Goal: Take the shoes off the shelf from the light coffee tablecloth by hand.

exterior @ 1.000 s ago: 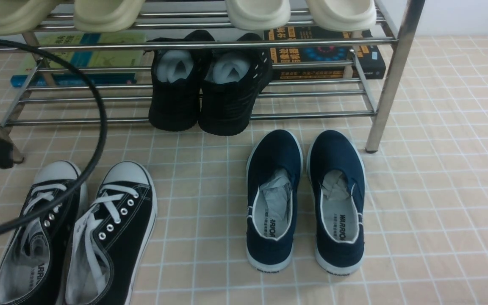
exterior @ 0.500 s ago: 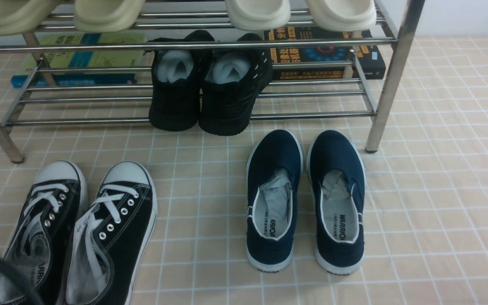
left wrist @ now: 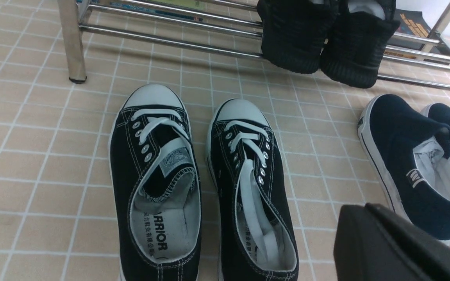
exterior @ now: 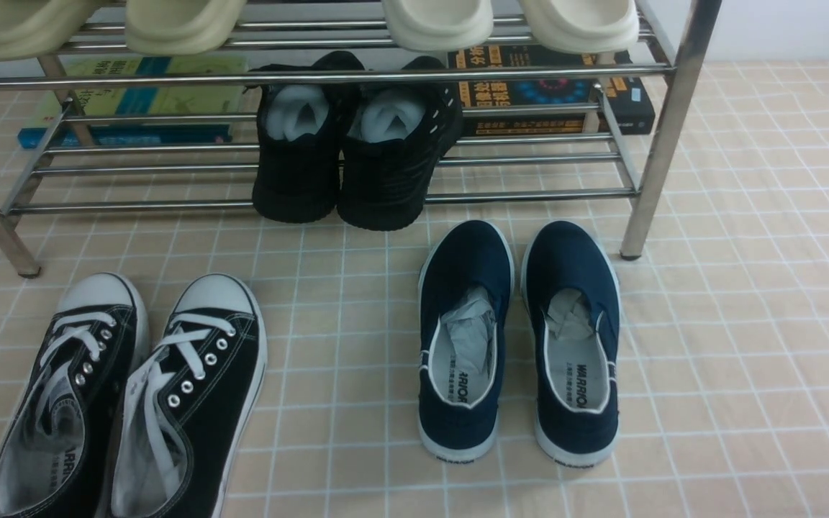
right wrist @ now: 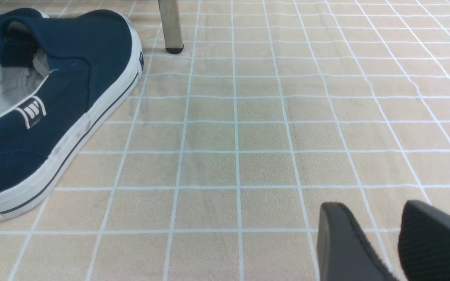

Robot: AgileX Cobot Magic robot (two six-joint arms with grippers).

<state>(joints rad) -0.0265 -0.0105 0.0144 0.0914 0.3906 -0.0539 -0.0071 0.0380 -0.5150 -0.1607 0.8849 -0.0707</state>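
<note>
Right gripper (right wrist: 369, 212): your two black fingers (right wrist: 342, 242) stand slightly apart with a narrow strip of cloth showing between them. They hold nothing and hang over bare cloth, well apart from the slip-ons.
Left gripper (left wrist: 397, 242): you see only one black slab of it at the frame edge, so you cannot tell whether it is apart or together. It grips nothing visible and hangs near the sneakers' heel end.
Change: the black cable and dark arm part that crossed your front view over the sneakers a second ago are gone; no shoe has shifted.
Sneakers (exterior: 206, 388): off the shelf, they lie side by side on the cloth at your near left, toes towards the left leg. They are black canvas with white rubber toe caps and soles, loose white laces and silver eyelets.
Slip-ons (exterior: 465, 266): navy canvas with white trim, stuffed with crumpled paper, right of the sneakers and just in front of the shelf.
Cloth (exterior: 745, 324): beige, gridded with thin white lines, lightly rippled on the right.
Shelf (exterior: 663, 129): two tiers of shiny chrome tubes on angled legs.
Black shoes (exterior: 357, 165): knit-textured, paper-stuffed, on the lower tier with heels overhanging its front bar.
Books (exterior: 551, 90): they lie flat beneath the rack, one black, one green.
Slippers (exterior: 436, 21): smooth, cream, rounded, on the top tier.
</note>
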